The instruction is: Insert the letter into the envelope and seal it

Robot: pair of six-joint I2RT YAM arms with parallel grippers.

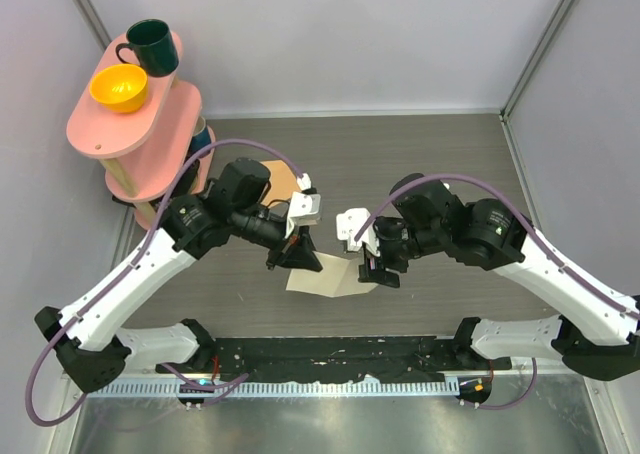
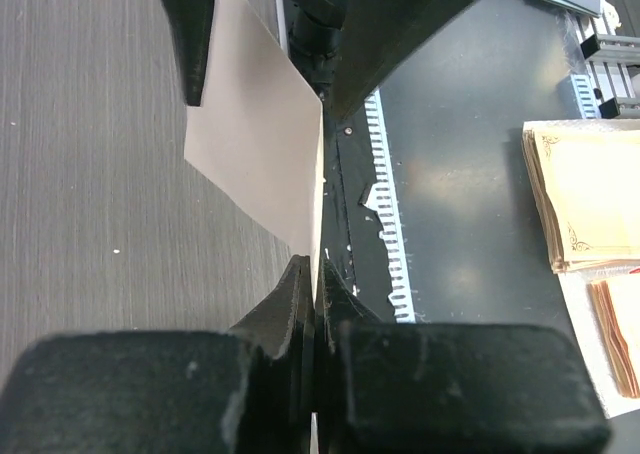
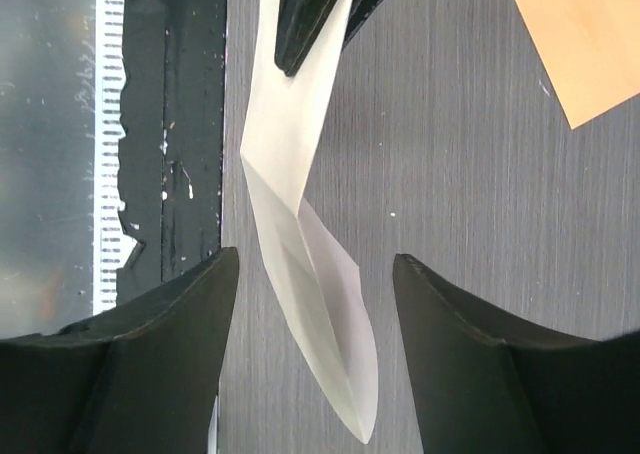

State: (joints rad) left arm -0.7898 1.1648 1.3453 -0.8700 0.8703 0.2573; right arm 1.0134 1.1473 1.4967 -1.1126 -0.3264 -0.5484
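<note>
Folded letter (image 1: pixel 335 277) held up over the table's (image 1: pixel 450 154) middle
The left gripper (image 1: pixel 300 259) pinches it; the right gripper (image 1: pixel 378 269) stands spread; steer it flat toward the envelope (image 3: pixel 585 44).

middle: the letter (image 1: pixel 335 277) is strung between the left gripper (image 1: pixel 303 259) and right gripper (image 1: pixel 378 272), so no way through there
back left: pink shelf stand (image 1: pixel 150 124) with mug (image 1: pixel 152 46) and bowl (image 1: pixel 119 87) hogs the corner
envelope (image 1: pixel 285 184): mostly covered by the left arm
back right: table (image 1: pixel 430 144) wide open
</note>
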